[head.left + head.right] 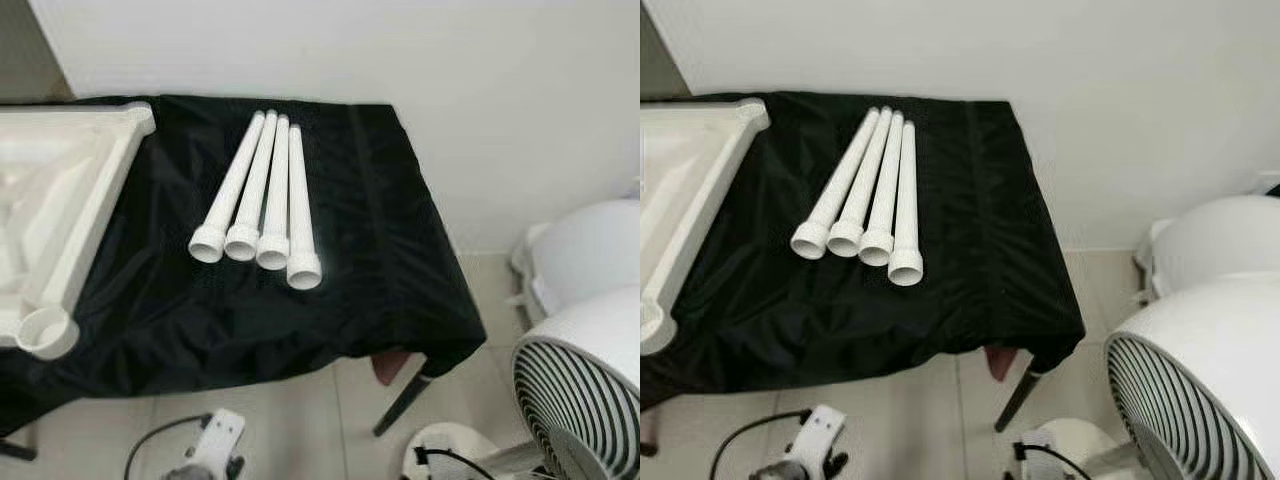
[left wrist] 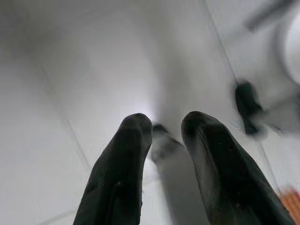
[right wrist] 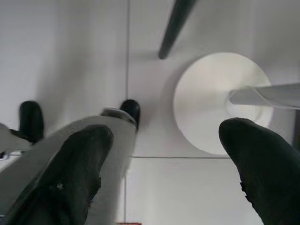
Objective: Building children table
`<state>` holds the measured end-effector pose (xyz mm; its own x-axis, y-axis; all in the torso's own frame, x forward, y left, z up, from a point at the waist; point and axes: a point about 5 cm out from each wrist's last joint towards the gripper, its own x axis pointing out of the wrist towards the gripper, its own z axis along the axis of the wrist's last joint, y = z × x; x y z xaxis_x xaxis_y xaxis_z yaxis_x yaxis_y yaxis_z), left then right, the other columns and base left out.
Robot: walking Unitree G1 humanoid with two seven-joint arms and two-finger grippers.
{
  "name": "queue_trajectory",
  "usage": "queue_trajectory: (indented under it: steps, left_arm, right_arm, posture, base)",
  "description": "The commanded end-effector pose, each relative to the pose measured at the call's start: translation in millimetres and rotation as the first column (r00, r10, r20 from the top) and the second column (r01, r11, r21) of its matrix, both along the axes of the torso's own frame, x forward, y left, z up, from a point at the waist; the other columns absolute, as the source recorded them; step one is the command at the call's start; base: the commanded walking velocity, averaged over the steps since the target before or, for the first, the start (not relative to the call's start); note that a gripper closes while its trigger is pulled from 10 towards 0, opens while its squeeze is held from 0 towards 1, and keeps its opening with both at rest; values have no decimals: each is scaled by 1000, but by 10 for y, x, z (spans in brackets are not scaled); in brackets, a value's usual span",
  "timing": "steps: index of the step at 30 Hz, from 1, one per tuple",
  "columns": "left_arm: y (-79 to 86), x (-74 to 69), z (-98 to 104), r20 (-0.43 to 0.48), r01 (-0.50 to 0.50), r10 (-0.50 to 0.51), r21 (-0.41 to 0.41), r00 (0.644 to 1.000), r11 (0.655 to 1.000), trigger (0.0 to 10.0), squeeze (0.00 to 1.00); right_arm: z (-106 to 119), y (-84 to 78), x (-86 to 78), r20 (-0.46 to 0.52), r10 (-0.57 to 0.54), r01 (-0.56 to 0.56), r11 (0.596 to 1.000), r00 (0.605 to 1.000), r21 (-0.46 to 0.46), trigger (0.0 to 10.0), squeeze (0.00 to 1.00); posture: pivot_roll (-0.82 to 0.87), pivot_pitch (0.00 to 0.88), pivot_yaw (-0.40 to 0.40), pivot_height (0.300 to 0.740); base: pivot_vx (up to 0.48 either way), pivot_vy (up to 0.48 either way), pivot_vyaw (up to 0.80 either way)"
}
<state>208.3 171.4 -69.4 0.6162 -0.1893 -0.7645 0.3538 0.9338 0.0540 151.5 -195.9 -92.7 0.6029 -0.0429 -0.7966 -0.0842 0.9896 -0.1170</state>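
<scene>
Several white tapered table legs [image 1: 262, 200] lie side by side on a table draped in black cloth [image 1: 380, 250], their wide socket ends toward me. At the left lies the white tabletop [image 1: 90, 200] upside down, with a round corner socket [image 1: 47, 332] at its near corner. My left gripper [image 2: 166, 124] hangs over the pale tiled floor, its fingers a narrow gap apart with nothing between them. My right gripper [image 3: 166, 136] also points at the floor, fingers wide apart and empty.
A white fan [image 1: 580, 390] with a ribbed grille stands at the right, its round base [image 3: 215, 101] on the tiles, and a white rounded appliance [image 1: 590, 250] sits behind it. A dark table leg [image 1: 400, 405] slants down under the cloth's near right corner. The wall runs behind the table.
</scene>
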Motion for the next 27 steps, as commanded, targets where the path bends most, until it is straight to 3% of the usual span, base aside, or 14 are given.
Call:
queue_trajectory:
  steps: [1, 11, 22, 27]
  left_arm:
    - [-34, -87, -47, -35, 12, -14, -41, 999, 999, 10000, 0]
    - [-68, -71, -25, 1, 65, -65, -47, 998, 997, 10000, 0]
    - [-109, -101, -45, 32, 116, -118, 47, 993, 992, 10000, 0]
    - [-143, -102, -51, 32, 101, -102, 47, 994, 994, 10000, 0]
  right_arm:
    - [-66, 12, -153, -61, 8, -8, 1000, 998, -1, 10000, 0]
    - [-41, -28, -126, -28, -6, 7, 1000, 1000, 16, 10000, 0]
    - [-38, -26, -146, -8, -16, 16, 999, 1000, 36, 10000, 0]
    - [-27, -7, -114, 8, -23, 23, 999, 1000, 46, 10000, 0]
  posture:
    - [-17, 15, 18, 740]
    - [-23, 39, -4, 740]
    - [6, 31, -61, 740]
    - [23, 15, -72, 740]
  base:
    - [0, 0, 0]
    - [0, 0, 0]
    - [0, 0, 0]
    - [0, 0, 0]
